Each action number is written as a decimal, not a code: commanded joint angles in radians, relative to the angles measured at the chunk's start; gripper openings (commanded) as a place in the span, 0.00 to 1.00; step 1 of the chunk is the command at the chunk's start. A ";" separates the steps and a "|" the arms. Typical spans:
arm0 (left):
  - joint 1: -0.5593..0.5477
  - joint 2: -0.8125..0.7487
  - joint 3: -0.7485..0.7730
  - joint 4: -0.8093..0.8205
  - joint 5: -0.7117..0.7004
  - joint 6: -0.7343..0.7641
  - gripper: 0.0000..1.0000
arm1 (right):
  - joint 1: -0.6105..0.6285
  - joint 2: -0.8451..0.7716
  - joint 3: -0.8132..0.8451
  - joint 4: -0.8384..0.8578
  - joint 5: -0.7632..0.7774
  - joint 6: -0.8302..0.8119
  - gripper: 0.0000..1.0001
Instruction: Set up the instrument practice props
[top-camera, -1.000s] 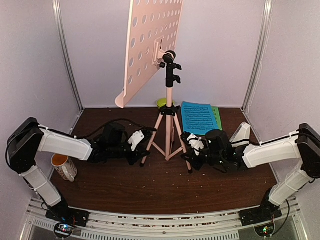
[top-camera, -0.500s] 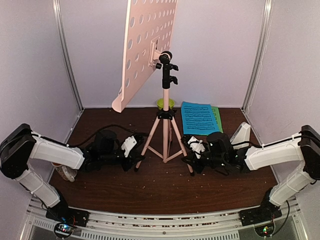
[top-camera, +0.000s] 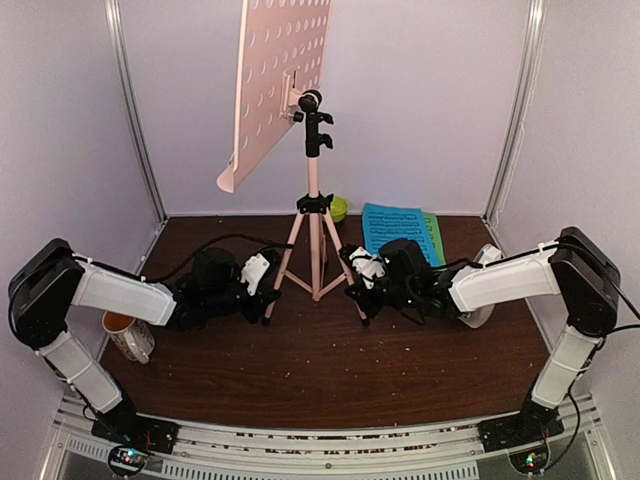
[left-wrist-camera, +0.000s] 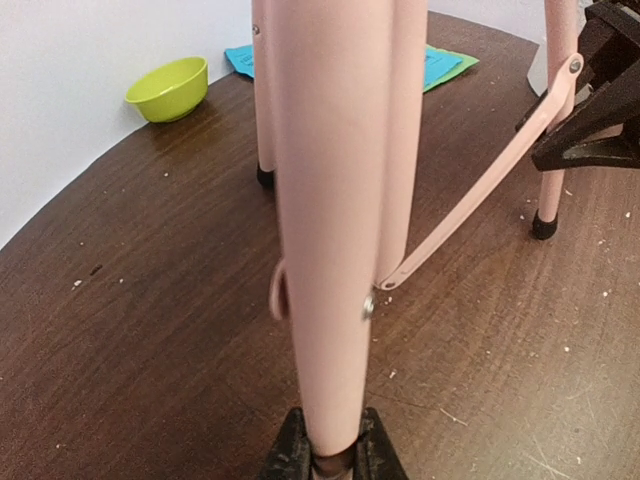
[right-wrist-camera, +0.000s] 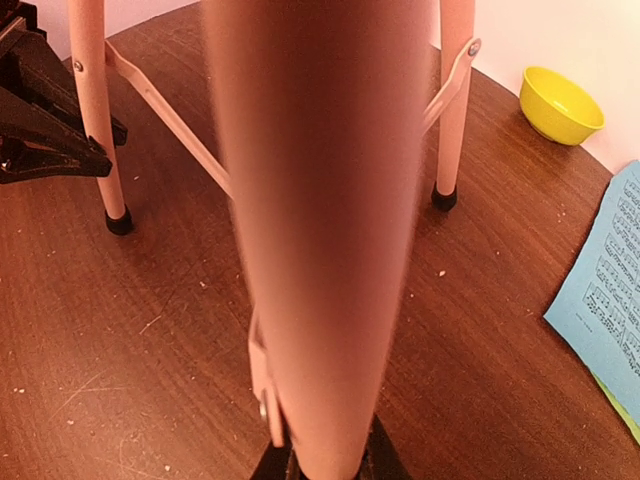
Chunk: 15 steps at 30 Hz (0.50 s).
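**Music stand** (top-camera: 313, 230), pink, perforated metal desk on a tripod. It is stood upright at the middle of the worktop (top-camera: 320, 375), nearer the far edge. The desk is raised high and tilted, with its face turned left.

**Left gripper** (left-wrist-camera: 335, 462). The jaws are closed narrowly on the stand's front-left leg just above the foot, one black finger (left-wrist-camera: 290, 455) on each side. The other two feet are seen resting on the wood.

**Right gripper** (right-wrist-camera: 325, 468). The front-right leg is clamped low down; only the fingertips are visible at the bottom edge of the wrist view.

**Blue music sheet** (top-camera: 400, 230). It is laid flat by the far edge, right of the stand, toward the far right corner.

**Green music sheet** (top-camera: 437, 238). It is lying under the blue one, with only a strip exposed on the right.

**Lime-green bowl** (top-camera: 339, 208). It is placed at the far edge, just behind the tripod.

**Mug** (top-camera: 128, 335), white. It is set near the left edge, beside the left arm.
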<state>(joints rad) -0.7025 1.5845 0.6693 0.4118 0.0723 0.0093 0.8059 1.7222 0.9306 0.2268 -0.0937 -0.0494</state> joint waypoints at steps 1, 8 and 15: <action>0.023 0.034 -0.003 -0.112 -0.052 -0.003 0.00 | -0.033 0.020 0.009 -0.060 0.076 0.027 0.00; 0.023 -0.006 -0.091 -0.093 -0.030 -0.053 0.00 | -0.055 -0.075 -0.128 -0.060 0.062 0.042 0.00; 0.023 -0.076 -0.193 -0.065 -0.035 -0.105 0.00 | -0.064 -0.162 -0.217 -0.090 0.077 0.064 0.00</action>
<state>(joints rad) -0.7059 1.5284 0.5671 0.4812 0.0952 -0.0093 0.7956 1.6043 0.7841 0.2462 -0.1165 -0.0746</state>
